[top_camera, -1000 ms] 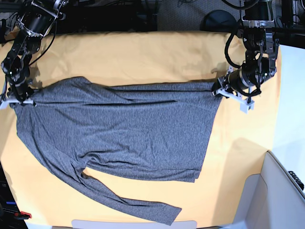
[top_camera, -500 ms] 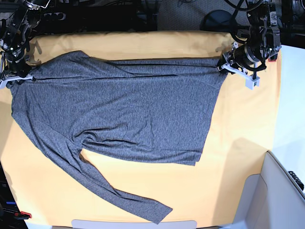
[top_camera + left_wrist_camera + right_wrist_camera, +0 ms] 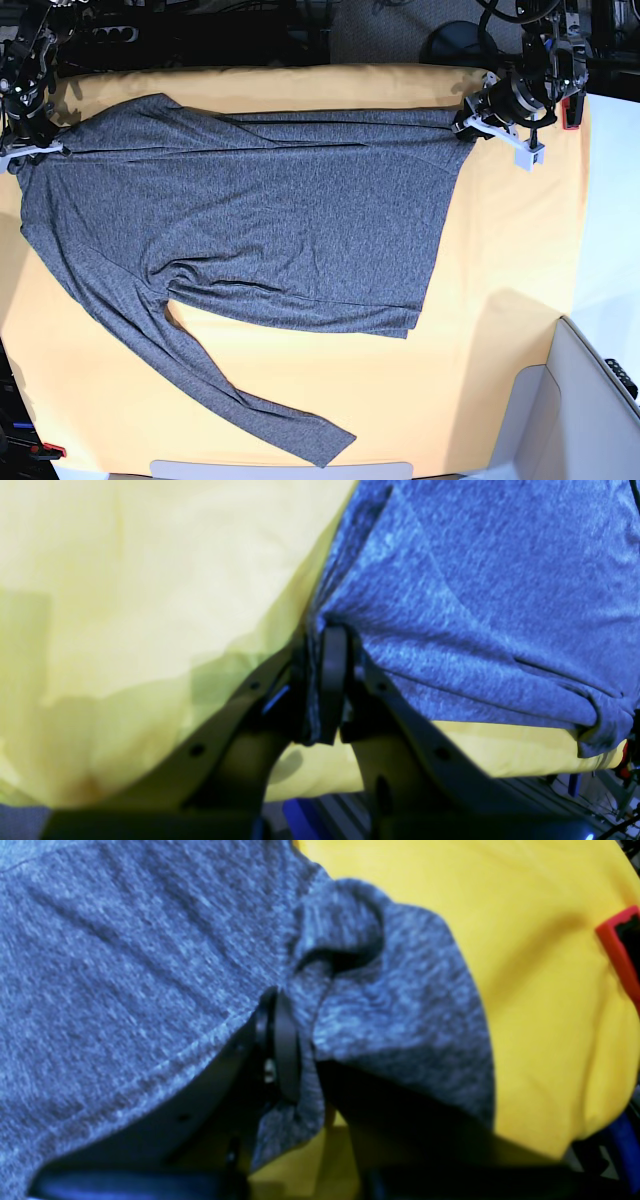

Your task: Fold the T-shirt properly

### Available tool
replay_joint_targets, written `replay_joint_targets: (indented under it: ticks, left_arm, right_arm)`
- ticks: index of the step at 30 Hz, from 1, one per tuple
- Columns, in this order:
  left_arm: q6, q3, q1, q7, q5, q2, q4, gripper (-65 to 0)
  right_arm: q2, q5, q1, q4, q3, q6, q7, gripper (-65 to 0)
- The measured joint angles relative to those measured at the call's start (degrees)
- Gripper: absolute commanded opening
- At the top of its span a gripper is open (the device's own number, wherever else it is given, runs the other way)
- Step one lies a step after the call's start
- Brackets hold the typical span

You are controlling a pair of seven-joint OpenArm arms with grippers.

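A yellow cloth point(image 3: 500, 330) covers the whole table, with dark clutter along the far side. On it lies the shirt point(image 3: 260, 220) — spread wide across the far half, one long sleeve point(image 3: 230, 395) trailing toward the near edge.

The left gripper point(image 3: 478, 118) is pinching the shirt's far corner at the hem end; in the left wrist view its jaws are pressed together on a thin fold of grey knit point(image 3: 320, 680). The right gripper point(image 3: 28, 150) pinches the opposite far corner at the shoulder end, jaws likewise closed on a bunch of fabric point(image 3: 292, 1050).

It looks a light, limp knit with no stiffness at all: it will sag between the two holds, drape and wrinkle, and drag rather than slide on the cloth beneath. Thin layers could slip from a shallow pinch, so seams, hem and shoulder corners are the safest places to take hold — as now.

Count: one shirt, one visible sleeve, one yellow cloth, two grippers.
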Motion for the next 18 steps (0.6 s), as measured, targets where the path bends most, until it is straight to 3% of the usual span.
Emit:
replay_joint_targets:
  ticks: [18]
  left_arm:
    - [-0.42, -0.5, 2.69, -1.62, -0.59, 1.25, 0.37, -64.3]
  right_arm:
    - [0.92, 0.04, -1.81, 0.09, 0.0, 0.26, 0.72, -65.0]
